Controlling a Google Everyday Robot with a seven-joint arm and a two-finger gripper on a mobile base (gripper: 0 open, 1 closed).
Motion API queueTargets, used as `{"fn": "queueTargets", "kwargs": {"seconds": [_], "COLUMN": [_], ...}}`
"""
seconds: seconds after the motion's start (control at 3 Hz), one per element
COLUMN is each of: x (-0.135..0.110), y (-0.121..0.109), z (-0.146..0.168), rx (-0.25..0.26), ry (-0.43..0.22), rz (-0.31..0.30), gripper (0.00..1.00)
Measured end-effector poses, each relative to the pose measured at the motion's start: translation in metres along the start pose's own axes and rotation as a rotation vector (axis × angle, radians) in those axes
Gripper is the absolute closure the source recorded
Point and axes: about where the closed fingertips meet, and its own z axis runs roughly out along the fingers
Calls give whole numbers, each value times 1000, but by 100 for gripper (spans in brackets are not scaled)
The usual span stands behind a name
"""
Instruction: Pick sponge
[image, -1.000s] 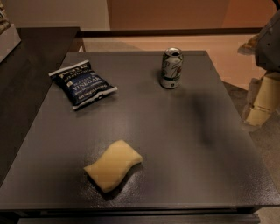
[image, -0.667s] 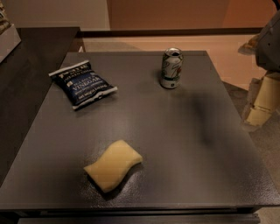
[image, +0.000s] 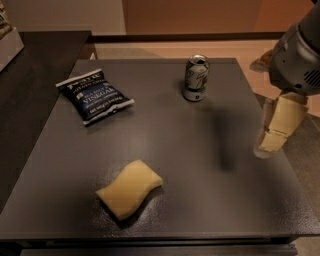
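Note:
The sponge (image: 129, 188) is a pale yellow foam block with wavy sides. It lies flat on the dark grey table (image: 200, 200), near the front edge and left of centre. My gripper (image: 269, 144) hangs from the grey arm at the right edge of the table. It points down, above the surface, far to the right of the sponge. It holds nothing.
A dark blue chip bag (image: 95, 95) lies at the back left of the table. A drink can (image: 195, 78) stands upright at the back centre. A darker counter (image: 35, 75) adjoins the table on the left. The floor lies beyond the right edge.
My gripper has moved a little left and down, in over the table's right edge. The sponge, bag and can have not moved.

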Motion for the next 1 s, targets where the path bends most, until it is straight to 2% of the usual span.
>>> {"fn": "queueTargets", "kwargs": {"seconds": [1.0], "x": [-81], "y": [56], "z": [75], "rx": [-129], "ry": [-139], "rz": [-143], "gripper": [0]}}
